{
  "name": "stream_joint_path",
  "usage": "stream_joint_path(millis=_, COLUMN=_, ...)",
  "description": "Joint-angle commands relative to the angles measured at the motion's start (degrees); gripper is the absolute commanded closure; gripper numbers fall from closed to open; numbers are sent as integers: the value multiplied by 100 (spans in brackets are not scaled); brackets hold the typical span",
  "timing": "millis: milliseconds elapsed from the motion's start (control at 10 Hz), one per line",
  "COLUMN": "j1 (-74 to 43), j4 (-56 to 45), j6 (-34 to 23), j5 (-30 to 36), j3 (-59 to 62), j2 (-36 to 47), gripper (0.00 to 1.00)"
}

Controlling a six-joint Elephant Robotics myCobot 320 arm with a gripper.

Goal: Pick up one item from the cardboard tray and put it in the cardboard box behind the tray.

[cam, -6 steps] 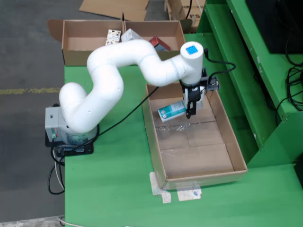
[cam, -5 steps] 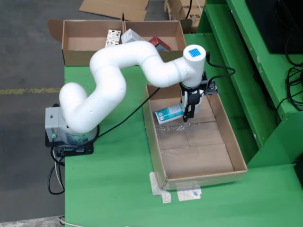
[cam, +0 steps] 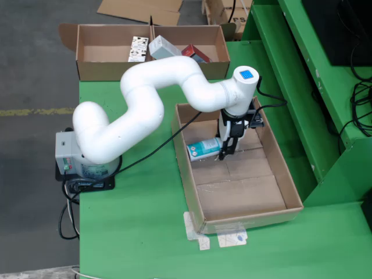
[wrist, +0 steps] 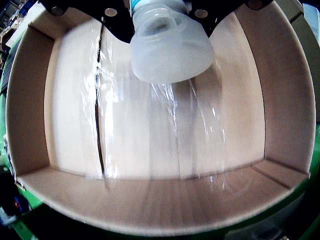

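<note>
Partly hidden bottle [cam: 204,149] between jaws; tray [cam: 192,200] floor blurred.

Green table [cam: 139,232], cardboard tray [cam: 195,200] on it, cardboard box [cam: 93,68] at far edge

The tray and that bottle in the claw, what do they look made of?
The tray looks like plain brown cardboard, matte, with glossy clear tape glinting along its floor seams. The bottle in the claw seems to be translucent whitish plastic with a teal printed label.
</note>
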Motion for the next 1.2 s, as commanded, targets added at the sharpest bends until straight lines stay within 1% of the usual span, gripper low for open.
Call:
stream_joint_path(millis=0, j1=348, j4=2060, j6=-171, j5=-1066, j3=3375, j2=-215, gripper=100)
stream_joint_path(millis=200, j1=348, j4=2060, j6=-171, j5=-1066, j3=3375, j2=-215, gripper=100)
stream_joint_path(millis=300, j1=664, j4=3098, j6=-544, j5=-2372, j3=3375, j2=-472, gripper=100)
stream_joint_path(millis=400, j1=664, j4=3098, j6=-544, j5=-2372, j3=3375, j2=-472, gripper=100)
stream_joint_path(millis=500, j1=804, j4=3290, j6=-705, j5=-3086, j3=3375, j2=-540, gripper=100)
stream_joint_path(millis=800, j1=1002, j4=3287, j6=-786, j5=-3103, j3=3375, j2=-24, gripper=100)
stream_joint_path(millis=1000, j1=1083, j4=3272, j6=-747, j5=-3063, j3=3375, j2=126, gripper=100)
stream_joint_path(millis=1100, j1=841, j4=1722, j6=-114, j5=-1383, j3=3375, j2=728, gripper=100)
